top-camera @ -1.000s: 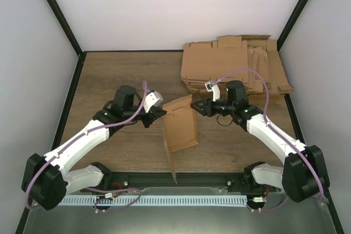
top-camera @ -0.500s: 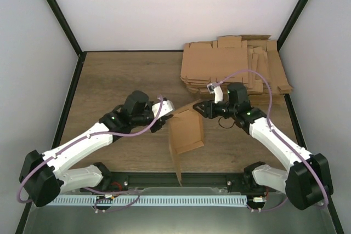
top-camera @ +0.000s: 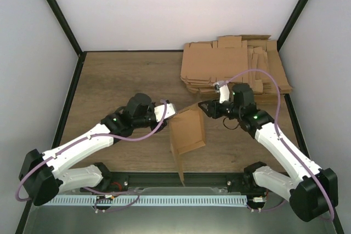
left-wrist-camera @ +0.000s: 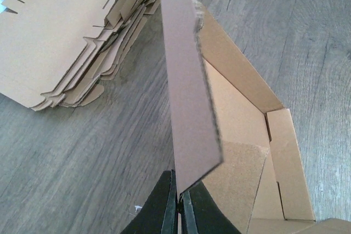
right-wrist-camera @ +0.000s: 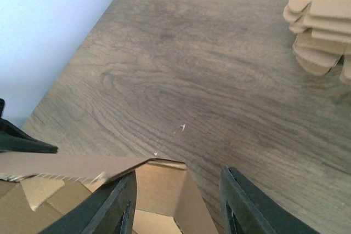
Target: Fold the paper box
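Left wrist view, left claw (left-wrist-camera: 177, 189) clamping the paper box (left-wrist-camera: 189, 80) wall (upright), right claw (right-wrist-camera: 178, 176) open above its corner.

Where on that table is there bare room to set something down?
The far left of the table, between wall and pile of cardboard blanks, is bare. Crowded: that pile's far-right corner, and mid-table where the left hand and right hand meet at the paper box.

The plain brown paper box (top-camera: 187, 130) stands half-folded at centre, one side wall raised upright.
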`<state>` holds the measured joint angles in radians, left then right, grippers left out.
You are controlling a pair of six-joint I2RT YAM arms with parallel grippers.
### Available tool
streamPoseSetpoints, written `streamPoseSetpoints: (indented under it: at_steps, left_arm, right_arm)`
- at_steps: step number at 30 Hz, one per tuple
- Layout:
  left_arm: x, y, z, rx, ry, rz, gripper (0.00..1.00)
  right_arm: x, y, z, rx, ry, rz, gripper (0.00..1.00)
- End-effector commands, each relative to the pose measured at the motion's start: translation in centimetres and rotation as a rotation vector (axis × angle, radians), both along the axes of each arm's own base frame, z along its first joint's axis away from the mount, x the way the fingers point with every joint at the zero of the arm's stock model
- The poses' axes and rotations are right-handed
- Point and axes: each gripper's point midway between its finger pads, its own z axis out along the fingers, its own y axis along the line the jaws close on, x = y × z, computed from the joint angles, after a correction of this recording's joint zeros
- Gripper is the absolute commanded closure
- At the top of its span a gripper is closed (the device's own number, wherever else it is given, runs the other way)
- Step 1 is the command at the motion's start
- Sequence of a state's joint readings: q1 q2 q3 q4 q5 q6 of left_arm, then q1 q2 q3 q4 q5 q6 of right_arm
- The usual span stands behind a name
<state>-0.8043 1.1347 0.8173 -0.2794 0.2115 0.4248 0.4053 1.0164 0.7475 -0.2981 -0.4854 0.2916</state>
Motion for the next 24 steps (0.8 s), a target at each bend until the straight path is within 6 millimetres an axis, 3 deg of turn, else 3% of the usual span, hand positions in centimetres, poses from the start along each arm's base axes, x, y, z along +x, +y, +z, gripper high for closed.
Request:
streamPoseSetpoints:
  at_steps: [1, 7, 12, 14, 16, 20, 24]
  left_arm:
    - [-0.3, 0.5, -1.3, 0.07, -0.008, -0.011, 0.96]
    - [-0.3, 0.5, -1.5, 0.075, -0.006, -0.011, 0.96]
    - [-0.5, 0.1, -1.4, 0.06, -0.003, -0.031, 0.96]
    - [-0.6, 0.0, -1.5, 0.061, -0.004, -0.034, 0.96]
    - [-0.7, 0.0, -1.4, 0.059, -0.005, -0.037, 0.96]
    - [-0.8, -0.1, -1.4, 0.052, -0.005, -0.045, 0.96]
    - [-1.2, 0.0, -1.5, 0.045, -0.003, -0.052, 0.96]
  right_arm:
    - [0.8, -0.2, 5.6, 0.005, -0.121, -0.023, 0.55]
    - [0.1, 1.4, 10.3, 0.032, -0.154, 0.086, 0.51]
    - [-1.2, 3.2, 13.1, -0.038, -0.496, 0.207, 0.49]
    - [-1.3, 3.4, 14.1, -0.05, -0.618, 0.234, 0.44]
    - [-1.3, 3.7, 14.3, -0.081, -0.714, 0.275, 0.41]
    - [-3.3, 5.8, 13.8, -0.132, -0.846, 0.545, 0.45]
    - [-2.2, 6.0, 13.5, -0.224, -0.875, 0.587, 0.43]
